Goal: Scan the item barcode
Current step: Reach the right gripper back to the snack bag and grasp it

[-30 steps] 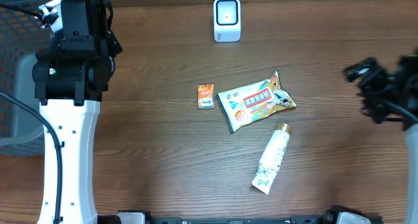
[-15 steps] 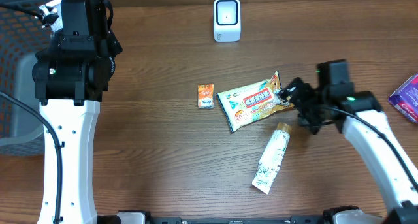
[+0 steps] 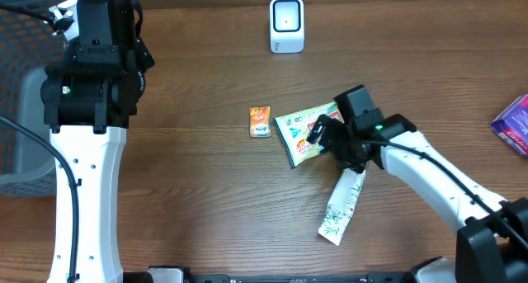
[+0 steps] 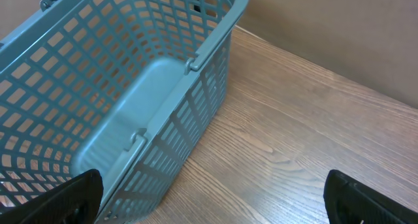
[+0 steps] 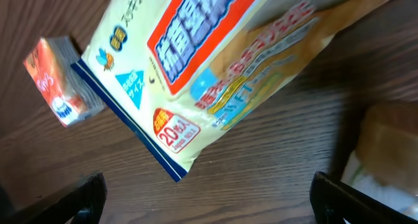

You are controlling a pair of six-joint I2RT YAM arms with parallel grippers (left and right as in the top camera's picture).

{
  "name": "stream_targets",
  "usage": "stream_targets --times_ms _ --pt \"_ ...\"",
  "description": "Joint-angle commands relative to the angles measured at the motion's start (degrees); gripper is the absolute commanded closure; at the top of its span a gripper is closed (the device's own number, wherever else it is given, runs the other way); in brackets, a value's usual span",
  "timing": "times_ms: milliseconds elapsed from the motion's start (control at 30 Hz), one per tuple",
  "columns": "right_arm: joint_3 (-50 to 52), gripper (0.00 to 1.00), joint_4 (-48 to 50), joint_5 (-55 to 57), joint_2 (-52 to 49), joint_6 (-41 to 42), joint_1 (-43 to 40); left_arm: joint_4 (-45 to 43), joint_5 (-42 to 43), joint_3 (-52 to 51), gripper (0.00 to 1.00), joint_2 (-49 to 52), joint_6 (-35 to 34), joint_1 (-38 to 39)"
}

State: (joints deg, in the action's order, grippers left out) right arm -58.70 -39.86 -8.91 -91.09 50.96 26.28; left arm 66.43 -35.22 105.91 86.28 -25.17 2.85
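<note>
Wet-wipes packet (image 5: pixel 196 87) lies directly beneath right claw (image 3: pixel 326 139), whose jaws stand apart.

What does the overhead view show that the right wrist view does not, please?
Overhead only: the white scanner, the left arm and the purple pack at the frame's edge. Right wrist only: the legible small print under the red "20" on the wet-wipes packet. Both: that packet, the small orange box and the tube.
</note>
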Motion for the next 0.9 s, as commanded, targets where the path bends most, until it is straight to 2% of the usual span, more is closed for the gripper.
stream_targets --times_ms 0,300,467,600,700,867 --pt "0.2 0.00 0.8 4.3 -0.7 3.1 1.8 0.0 -0.7 0.6 0.00 0.3 -0.4 -0.3" --pt "0.1 0.01 12.1 3.3 -10.3 8.7 5.2 0.0 -0.8 0.6 0.00 0.3 -0.4 -0.3" --pt "0.1 0.19 13.3 3.3 -11.9 10.8 5.3 0.0 -0.7 0.6 0.00 0.3 -0.4 -0.3" --pt "0.2 0.22 13.0 4.3 -11.9 10.8 5.3 0.0 -0.7 0.6 0.00 0.3 -0.4 -0.3" --pt "0.2 0.33 13.0 5.4 -11.9 10.8 5.3 0.0 -0.8 0.6 0.00 0.3 -0.4 -0.3" --pt "0.2 0.39 13.0 6.3 -12.0 10.8 5.3 0.0 -0.7 0.6 0.00 0.3 -0.4 -0.3"
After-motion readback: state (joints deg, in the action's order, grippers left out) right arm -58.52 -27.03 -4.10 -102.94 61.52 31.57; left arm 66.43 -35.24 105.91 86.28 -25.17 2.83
